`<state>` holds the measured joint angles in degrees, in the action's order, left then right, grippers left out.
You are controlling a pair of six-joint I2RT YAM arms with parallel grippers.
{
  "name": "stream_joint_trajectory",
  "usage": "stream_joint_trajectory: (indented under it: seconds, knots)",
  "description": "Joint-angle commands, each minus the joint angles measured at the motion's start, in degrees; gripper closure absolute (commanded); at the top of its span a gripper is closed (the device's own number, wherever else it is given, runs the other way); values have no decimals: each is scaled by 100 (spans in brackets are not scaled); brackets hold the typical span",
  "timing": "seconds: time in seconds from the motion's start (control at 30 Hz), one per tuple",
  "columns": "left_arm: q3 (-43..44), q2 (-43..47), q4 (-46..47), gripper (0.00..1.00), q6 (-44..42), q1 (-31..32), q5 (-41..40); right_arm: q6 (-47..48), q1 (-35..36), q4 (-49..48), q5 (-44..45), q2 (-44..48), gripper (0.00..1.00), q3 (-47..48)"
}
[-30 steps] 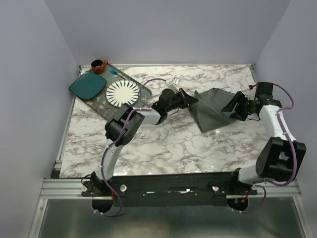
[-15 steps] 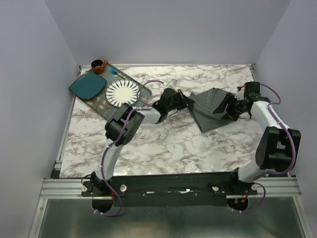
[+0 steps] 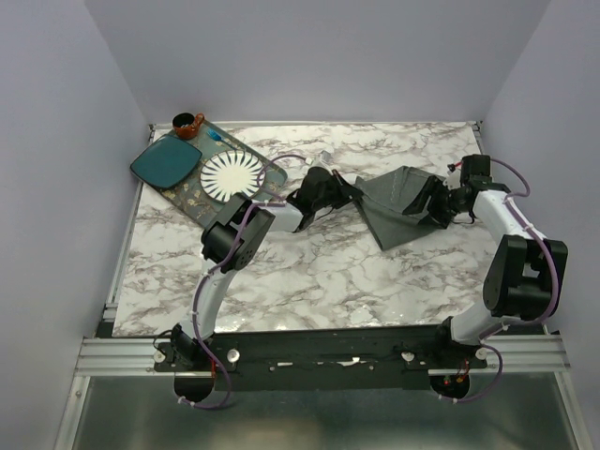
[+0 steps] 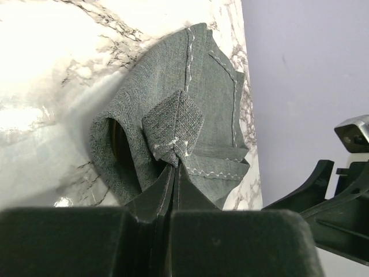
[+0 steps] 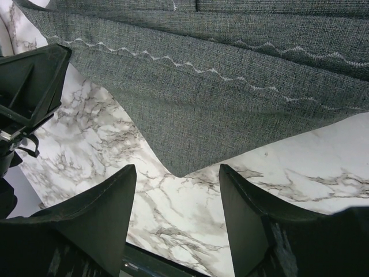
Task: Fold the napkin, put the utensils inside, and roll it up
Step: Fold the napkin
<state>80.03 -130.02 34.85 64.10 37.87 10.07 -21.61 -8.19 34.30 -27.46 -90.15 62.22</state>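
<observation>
The napkin [image 3: 398, 204] is a dark grey cloth, folded over on itself, on the far right part of the desk [image 3: 309, 272]. From above, its long axis runs left to right, from one pincer across to the other. Below that band it narrows to a point aimed at the near edge of the desk. The left end is gathered and lifted off the marble surface, and the lower point lies flat.

The left pincer [image 3: 352, 192] is at the napkin's left end. Its wrist camera shows the fingers pressed together on a small folded corner of the cloth, with the rest bunched in a loose tube beyond them.

The right pincer [image 3: 429, 202] is at the napkin's right end with its fingers spread. In its own camera, only bare marble lies between them. The hemmed edge, with white zigzag stitching [image 5: 155, 56], hangs just beyond the fingertips, one corner dipping toward the gap.

Well apart from the napkin, at the far left corner of the desk, is a tray [image 3: 185, 194]. It holds a white plate [image 3: 232, 175], a teal plate [image 3: 165, 162] and a brown cup [image 3: 187, 125].
</observation>
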Motion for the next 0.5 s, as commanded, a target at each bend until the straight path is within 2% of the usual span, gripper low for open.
stream_joint_trajectory:
  seconds: [0.0,0.07,0.2,0.33,0.43,0.47]
  knots:
    - [109,2,14,74,-107,-78,267,-2,71,-117,74,-117,32,80]
    - [144,134,-258,59,-370,-87,294,7,80,-143,118,-73,32,-25]
    - [223,669,-969,51,-1003,-104,399,68,45,-135,802,138,32,-236]
    - [645,793,-1560,51,-1312,-78,742,-45,-139,-73,1470,261,32,-368]
    - [558,987,-1587,55,-1583,45,629,-133,-210,-99,1830,445,32,-473]
    - [592,987,-1595,59,-1724,124,637,-159,-218,-117,1867,498,32,-500]
